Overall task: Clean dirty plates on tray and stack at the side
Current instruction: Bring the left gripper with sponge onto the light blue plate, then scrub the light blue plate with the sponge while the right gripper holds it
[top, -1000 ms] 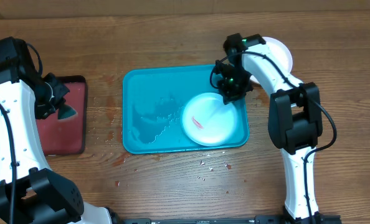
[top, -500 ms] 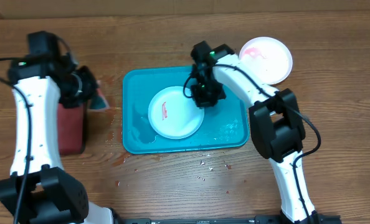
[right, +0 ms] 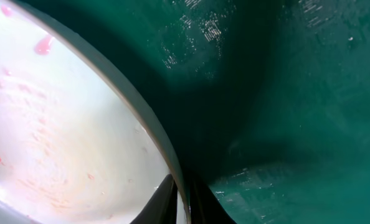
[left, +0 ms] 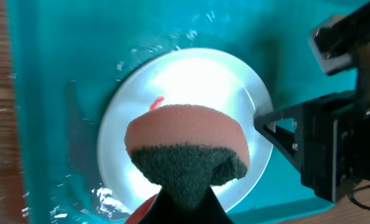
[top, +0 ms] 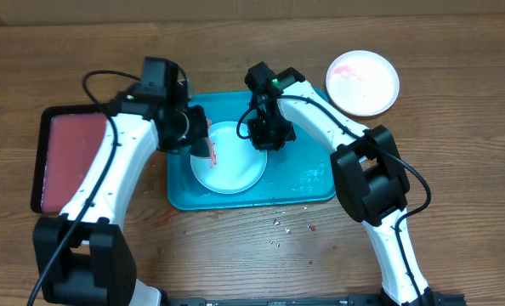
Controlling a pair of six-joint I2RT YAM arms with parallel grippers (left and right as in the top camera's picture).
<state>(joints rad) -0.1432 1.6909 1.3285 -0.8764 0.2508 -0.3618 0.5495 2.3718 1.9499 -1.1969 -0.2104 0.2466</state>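
- The turquoise tray (top: 316, 191) sits mid-frame in my overhead view on the wooden worktop (top: 456, 170), with a wet sheen on its floor toward the lower right
- The white plate (top: 235, 174) lies inside that tray, in its left-centre part
- From the left wrist camera I can see a small red smear (left: 156, 102) on the plate's upper left
- My left hand (top: 195, 136) is pinching a sponge (left: 185, 140) by its dark scouring side, with the pinkish foam facing away from the fingers
- The sponge hangs over the plate's left portion, and I cannot tell whether it touches the surface
- My right hand (top: 267, 136) is clamped on the plate's right rim, and in the right wrist view the rim runs down between the two fingers (right: 165, 208), one on either side
- A second plate (top: 363, 82), white with a pink-red smear, rests on the worktop at the upper right of the frame, right beside the turquoise tray
- A pinkish-red tray (top: 70, 157) with a black rim lies at the left of the frame
- Small crumbs (top: 282, 223) are scattered on the worktop just below the turquoise tray's lower edge
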